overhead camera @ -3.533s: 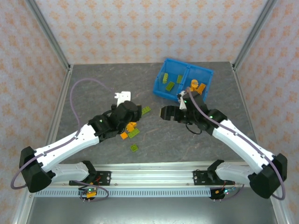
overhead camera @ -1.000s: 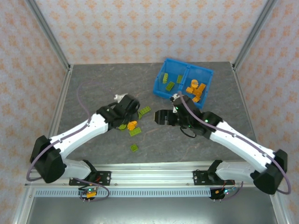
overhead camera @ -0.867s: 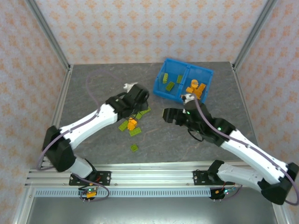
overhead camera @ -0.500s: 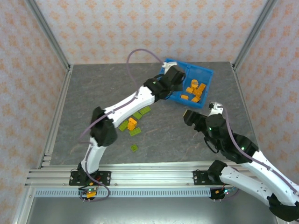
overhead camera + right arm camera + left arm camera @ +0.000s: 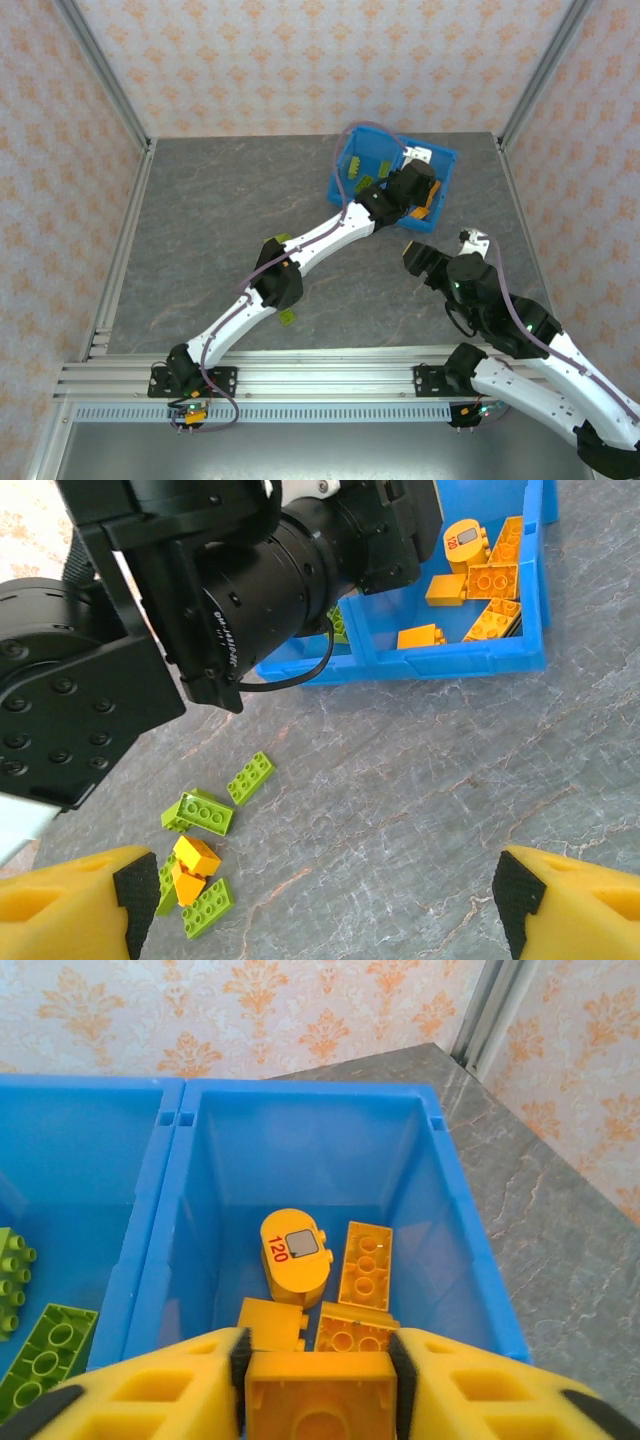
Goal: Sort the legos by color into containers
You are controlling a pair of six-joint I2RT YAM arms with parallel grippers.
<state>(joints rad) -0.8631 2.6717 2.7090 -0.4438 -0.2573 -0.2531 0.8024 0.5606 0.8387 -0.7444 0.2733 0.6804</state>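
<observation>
- Left gripper [image 5: 319, 1372]: its yellow fingers [image 5: 150, 1400] are pinching one orange brick [image 5: 320, 1410], which touches the dark pad on each side.
- That brick hangs above the right-hand compartment [image 5: 310, 1130] of the blue bin [image 5: 345, 160], over its near edge.
- Below it in that compartment there's a bunch of orange bricks [image 5: 365, 1265], plus a round-topped orange piece [image 5: 295, 1255] with a "120" sticker.
- Across the bin's middle wall [image 5: 160, 1210], the left-hand compartment [image 5: 70, 1180] has green bricks [image 5: 50, 1345] lying flat on the floor.
- The left arm is stretched right out over the table [image 5: 200, 220] to reach the bin.
- Right gripper [image 5: 325, 895]: fingers [image 5: 70, 900] spread wide, nothing between them. It hovers above bare table on the near side of the bin, apart from it [image 5: 412, 255].
- Loose bricks [image 5: 205, 813] not yet sorted: a little cluster of green ones and two orange ones [image 5: 195, 855] on the table, to the near-left of the bin and well clear of it.
</observation>
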